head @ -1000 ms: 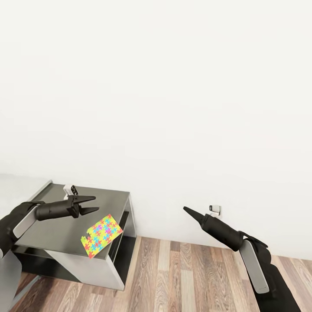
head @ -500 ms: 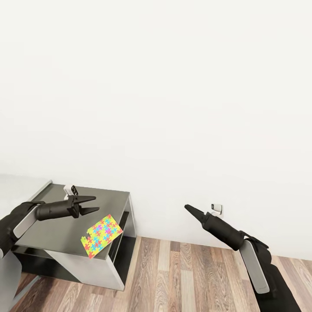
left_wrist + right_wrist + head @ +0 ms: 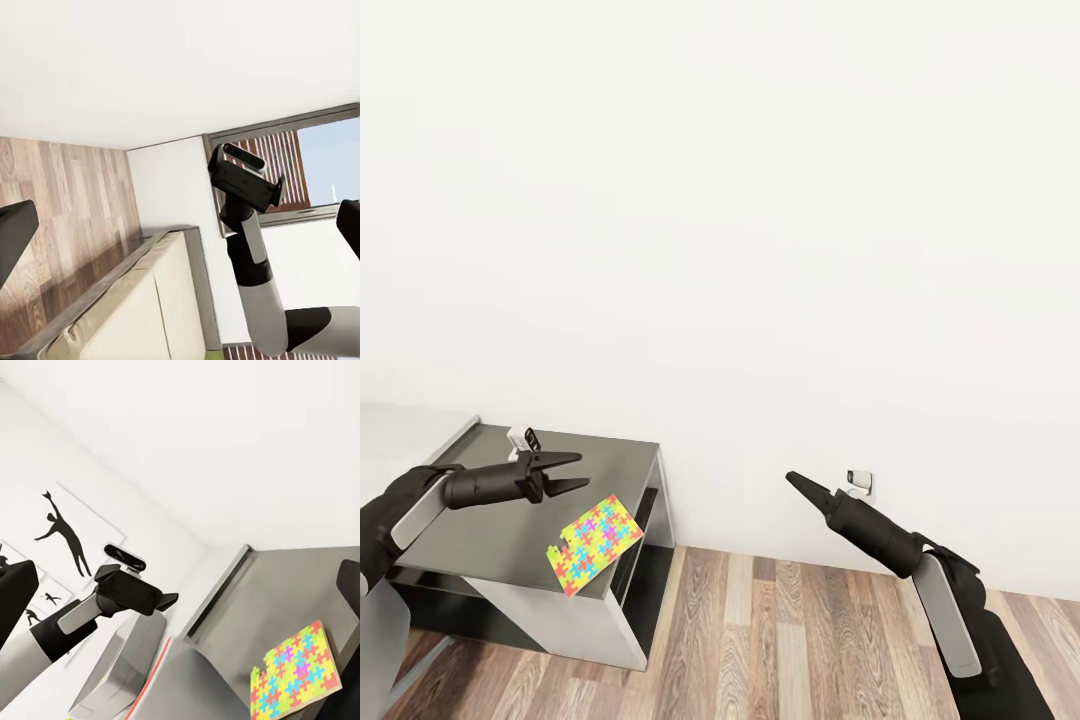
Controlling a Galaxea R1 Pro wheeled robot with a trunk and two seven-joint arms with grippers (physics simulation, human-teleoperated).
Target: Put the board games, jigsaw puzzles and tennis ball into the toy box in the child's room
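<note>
Your jigsaw puzzle [image 3: 593, 543] lies flat at the lower left of the head view, on the front right corner of a dark grey cabinet [image 3: 500, 540], with one edge reaching just past the cabinet's right side. You see the same puzzle [image 3: 296, 672] at the lower right of the right wrist picture, its yellow, pink, green and blue pieces on the grey top.

Your left gripper [image 3: 568, 472] hangs above the cabinet top, up and to the left of the puzzle and apart from it, its two dark fingers spread with nothing between them. Your right gripper [image 3: 794, 482] sits at the lower right of centre, well apart from the puzzle, pointing up-left toward the white wall [image 3: 760, 250]; its fingers are spread wide apart, seen edge-on, holding nothing.

The small white and black thing beside that gripper is its own wrist camera. Wood-plank floor [image 3: 780, 640] runs across the bottom of the frame.

In the left wrist picture a beige bed [image 3: 142, 307] with a grey frame fills the lower part.
</note>
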